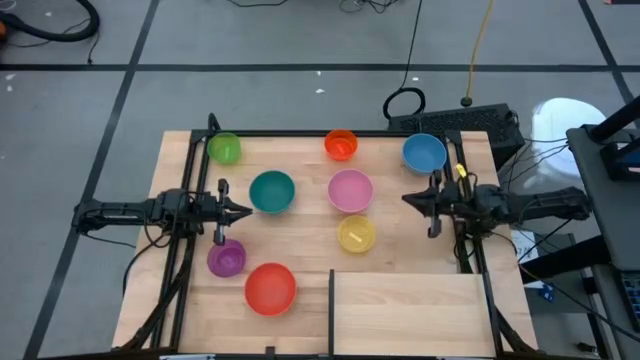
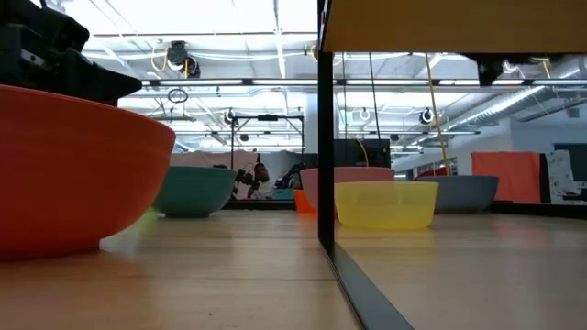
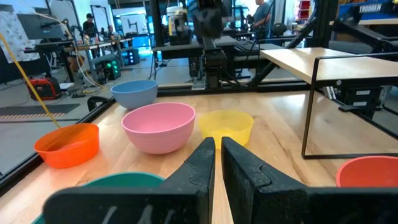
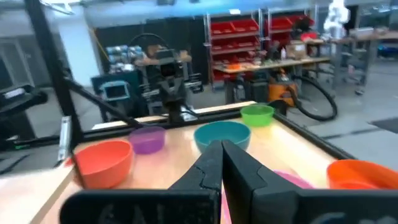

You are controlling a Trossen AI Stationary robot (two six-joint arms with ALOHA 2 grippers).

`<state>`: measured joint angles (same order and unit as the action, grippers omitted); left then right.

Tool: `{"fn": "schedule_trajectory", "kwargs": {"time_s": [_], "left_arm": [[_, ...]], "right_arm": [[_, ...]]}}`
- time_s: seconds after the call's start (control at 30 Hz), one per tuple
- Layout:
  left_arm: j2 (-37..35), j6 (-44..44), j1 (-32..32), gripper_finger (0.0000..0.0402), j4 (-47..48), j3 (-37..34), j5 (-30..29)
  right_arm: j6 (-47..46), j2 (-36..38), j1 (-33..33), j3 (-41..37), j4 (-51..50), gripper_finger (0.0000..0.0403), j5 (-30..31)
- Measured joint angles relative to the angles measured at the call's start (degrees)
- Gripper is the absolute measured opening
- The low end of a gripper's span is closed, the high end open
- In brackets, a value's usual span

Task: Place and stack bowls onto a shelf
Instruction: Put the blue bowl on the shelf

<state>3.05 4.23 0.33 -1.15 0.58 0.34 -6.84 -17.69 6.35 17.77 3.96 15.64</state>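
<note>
**Both my grippers closed and empty, eight bowls loose on the table**

My left gripper (image 1: 243,211) hangs over the table's left side, fingers pressed nearly together on nothing. The teal bowl (image 1: 272,192) lies just beyond its tips, the purple bowl (image 1: 226,258) just beside it toward the front, and the red bowl (image 1: 270,288) farther front. Past the teal one sit the pink bowl (image 1: 350,190) and yellow bowl (image 1: 356,234) mid-table, with the green bowl (image 1: 224,149) and orange bowl (image 1: 341,145) along the back edge.

My right gripper (image 1: 408,198) faces it from the right side, fingers likewise shut and empty. The pink bowl is nearest its tips, and the blue bowl (image 1: 424,153) lies beside its wrist toward the back.

The shelf (image 1: 410,312) fills the front right corner, bare, well apart from both grippers.

From overhead the shelf looks like a flat board. My left wrist view shows it raised on a thin dark frame (image 3: 309,106), and the low view looks under it, with the yellow bowl (image 2: 386,203) beyond its upright.
</note>
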Motion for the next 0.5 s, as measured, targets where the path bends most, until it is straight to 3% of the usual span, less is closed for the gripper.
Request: {"fn": "schedule_trajectory", "kwargs": {"time_s": [0.2,0.5], "left_arm": [[0.0,0.0,0.0,0.0035,-0.7,0.0,0.0],[0.0,0.0,0.0,0.0035,-1.5,0.0,-0.4]], "right_arm": [[0.0,-13.2,0.0,17.9,-9.8,0.0,2.2],[-3.5,-28.6,-2.0,45.7,-36.5,0.0,11.8]]}}
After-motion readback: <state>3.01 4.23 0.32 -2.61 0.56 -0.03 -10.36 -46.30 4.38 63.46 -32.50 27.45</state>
